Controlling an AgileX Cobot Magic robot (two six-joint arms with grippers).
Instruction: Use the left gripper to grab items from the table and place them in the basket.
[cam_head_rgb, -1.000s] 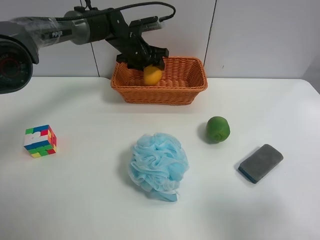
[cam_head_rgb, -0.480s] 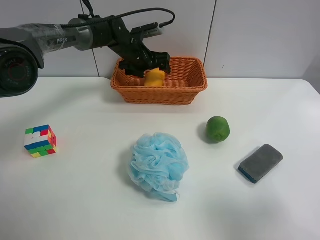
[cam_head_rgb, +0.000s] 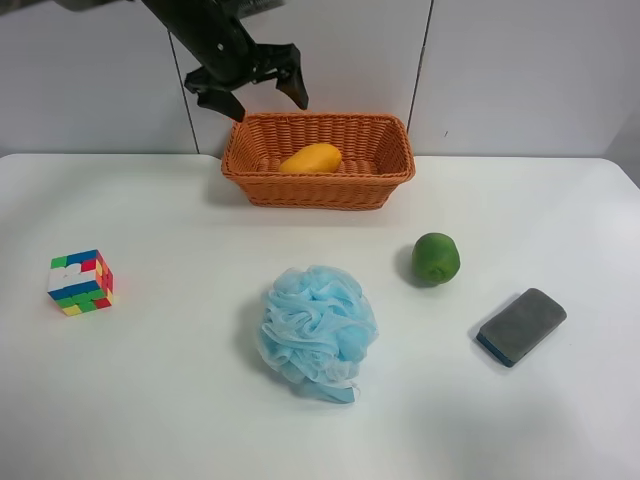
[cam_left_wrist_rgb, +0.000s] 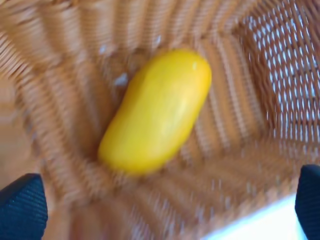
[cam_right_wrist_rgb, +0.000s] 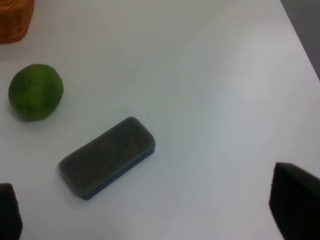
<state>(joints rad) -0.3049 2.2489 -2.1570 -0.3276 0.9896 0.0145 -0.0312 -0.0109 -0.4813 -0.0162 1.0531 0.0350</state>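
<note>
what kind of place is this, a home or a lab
Most likely a robotics lab or test bench, not a home: a plain white table against grey wall panels, the robot's left gripper above a wicker basket, and unrelated items spaced apart, like the puzzle cube and bath pouf.

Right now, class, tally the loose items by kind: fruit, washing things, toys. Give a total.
Fruit: 2, the mango in the basket and the green fruit.
Washing things: 2, the bath pouf and the sponge.
Toys: 1, the puzzle cube.
Total: 5.
</note>
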